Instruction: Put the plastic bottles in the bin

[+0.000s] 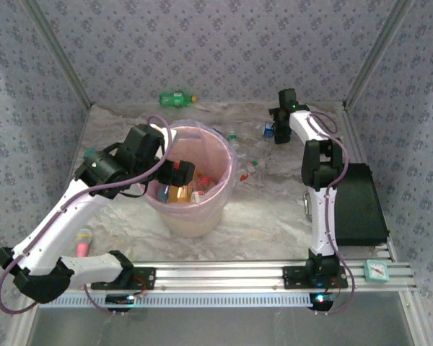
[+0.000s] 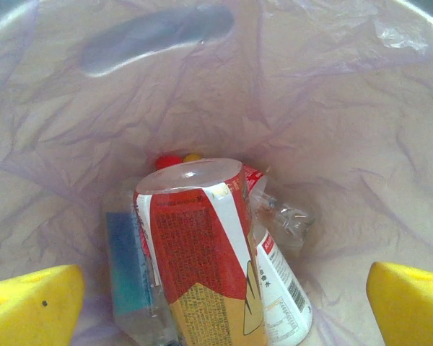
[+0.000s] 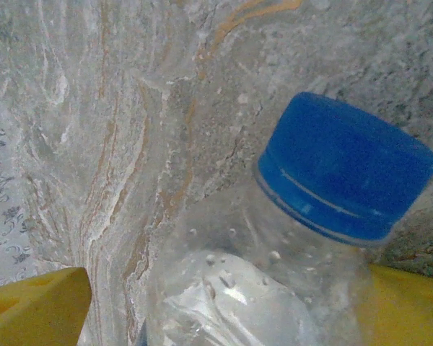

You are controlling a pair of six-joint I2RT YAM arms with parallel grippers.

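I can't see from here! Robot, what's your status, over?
Left gripper open, empty, over bin. Right gripper open around blue-capped bottle, not gripped yet. Several bottles in bin. Nothing in the way.

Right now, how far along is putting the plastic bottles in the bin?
Done: several plastic bottles lie in the pink-lined beige bin under the open left gripper. In hand: the right gripper straddles a clear blue-capped bottle, unclamped. Left: a green bottle at the back, small bottles right of the bin.

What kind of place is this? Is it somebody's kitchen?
Probably a robot test booth, not a kitchen: a left arm and right arm bolted to a metal rail, with patterned panels walling in the table.
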